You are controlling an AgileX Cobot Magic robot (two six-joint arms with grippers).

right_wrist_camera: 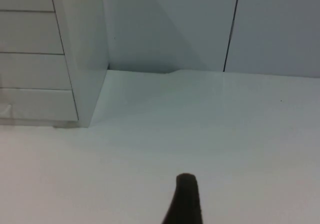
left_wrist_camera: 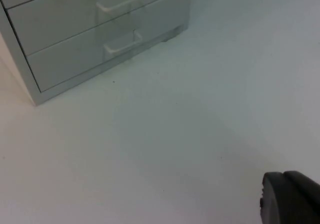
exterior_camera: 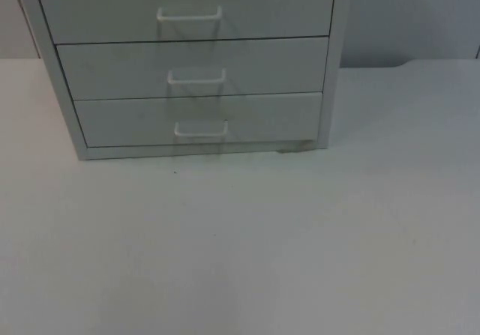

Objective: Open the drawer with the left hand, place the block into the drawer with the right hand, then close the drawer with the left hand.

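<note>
A white drawer cabinet [exterior_camera: 191, 65] stands at the back of the table, left of centre. Its three lowest drawers are all shut, each with a white bar handle [exterior_camera: 201, 130]. In the left wrist view the cabinet [left_wrist_camera: 65, 48] is ahead with two lower handles [left_wrist_camera: 122, 43] in sight, and my left gripper [left_wrist_camera: 290, 200] hovers over bare table well away from it. In the right wrist view my right gripper [right_wrist_camera: 184, 199] sits over the table to the right of the cabinet's side wall [right_wrist_camera: 85, 48].
The white table [exterior_camera: 262, 245] stretches wide in front of and to the right of the cabinet. A grey partition wall [exterior_camera: 405, 13] closes the back, with a vertical seam [right_wrist_camera: 231, 28] well to the right of the cabinet.
</note>
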